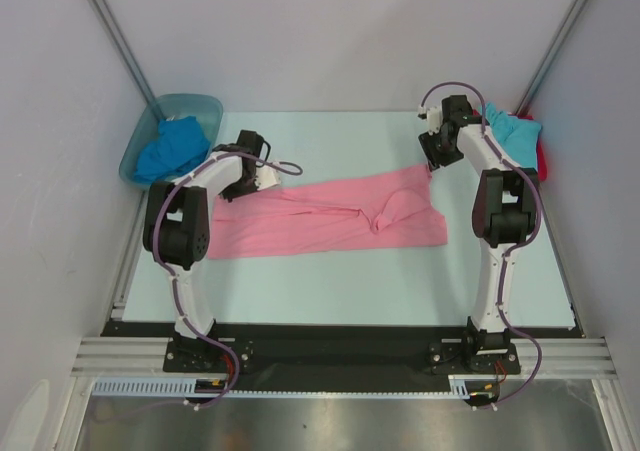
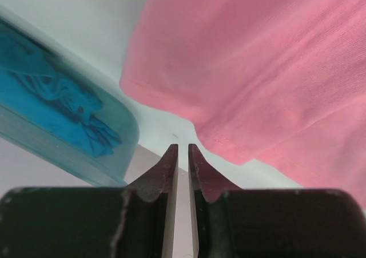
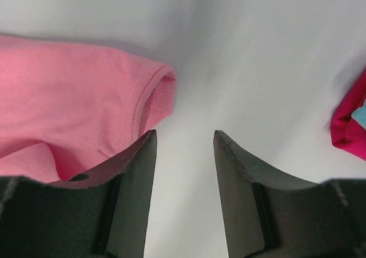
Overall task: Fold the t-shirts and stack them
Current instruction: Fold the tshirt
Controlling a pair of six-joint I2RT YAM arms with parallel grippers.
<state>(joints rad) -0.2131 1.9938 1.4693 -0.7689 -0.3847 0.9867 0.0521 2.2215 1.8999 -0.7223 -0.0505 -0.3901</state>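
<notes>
Table (image 1: 330, 281): pale surface under all the work.
Pink t-shirt (image 1: 320, 226): a long band across the middle of the top view, bunched right of centre. That bunch could be folded in as a crease. A pinch that catches only one layer would pull the band apart.
Tub (image 1: 205, 106): upper left, holding the blue t-shirt (image 1: 168, 149). It sits near the left arm, so a wide swing might knock it.
Turquoise t-shirt (image 1: 515, 136) and red t-shirt (image 1: 541, 159): heaped at upper right, behind the right arm.
Right gripper (image 3: 184, 135): jaws roughly half apart and empty. The pink sleeve hem lies just beside one finger; whether they touch cannot be told.
Left gripper (image 2: 183, 149): jaws parted by a narrow slit, nothing between. The pink hem is near the tips but apart from them.
</notes>
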